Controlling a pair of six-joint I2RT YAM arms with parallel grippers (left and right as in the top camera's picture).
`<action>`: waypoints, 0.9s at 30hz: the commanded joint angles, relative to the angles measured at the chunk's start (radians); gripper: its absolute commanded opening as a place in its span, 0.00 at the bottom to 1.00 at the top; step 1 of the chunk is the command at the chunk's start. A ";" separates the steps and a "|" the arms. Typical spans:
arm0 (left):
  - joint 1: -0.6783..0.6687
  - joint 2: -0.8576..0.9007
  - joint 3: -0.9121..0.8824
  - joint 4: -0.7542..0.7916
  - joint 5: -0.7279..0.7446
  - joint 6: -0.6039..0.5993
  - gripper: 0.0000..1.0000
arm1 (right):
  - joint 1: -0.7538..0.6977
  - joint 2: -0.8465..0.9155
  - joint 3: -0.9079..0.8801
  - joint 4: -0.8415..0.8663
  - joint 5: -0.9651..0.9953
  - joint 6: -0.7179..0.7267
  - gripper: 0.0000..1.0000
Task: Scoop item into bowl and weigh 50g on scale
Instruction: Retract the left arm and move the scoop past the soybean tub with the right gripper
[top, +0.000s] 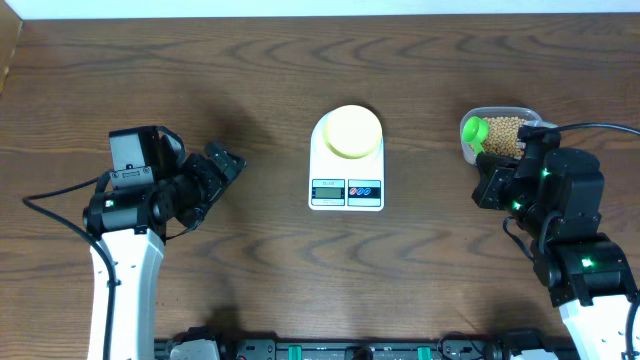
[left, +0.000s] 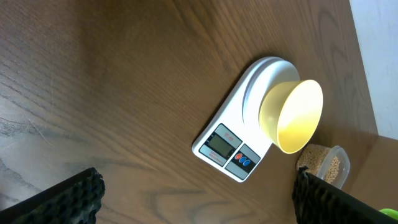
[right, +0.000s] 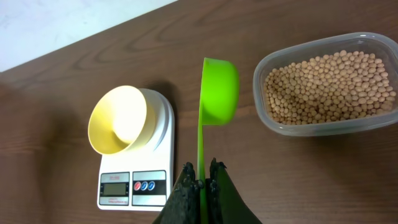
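Wood-grain table (top: 300, 60), overhead: we note the white scale (top: 346, 192) bearing the pale yellow bowl (top: 351, 131), between the left gripper (top: 225, 165) and the right gripper (top: 492, 172), well apart from both. Left wrist: jaws spread wide, holding nothing; scale and bowl lie ahead of the fingers. Right wrist: jaws clamped on the handle of the green scoop (right: 217, 93); its cup, apparently empty, is ahead; beans (right: 326, 84) in the clear tub (right: 323, 129) ahead-right, bowl ahead-left.
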 joint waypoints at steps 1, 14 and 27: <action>0.004 0.000 0.018 -0.003 -0.016 0.018 0.98 | -0.002 -0.002 0.016 -0.015 -0.002 -0.019 0.01; 0.004 0.000 0.018 -0.004 -0.016 0.018 0.98 | -0.016 -0.002 0.016 -0.010 0.218 -0.019 0.01; 0.004 0.000 0.018 -0.004 -0.016 0.018 0.98 | -0.147 0.008 0.016 0.096 0.280 -0.047 0.01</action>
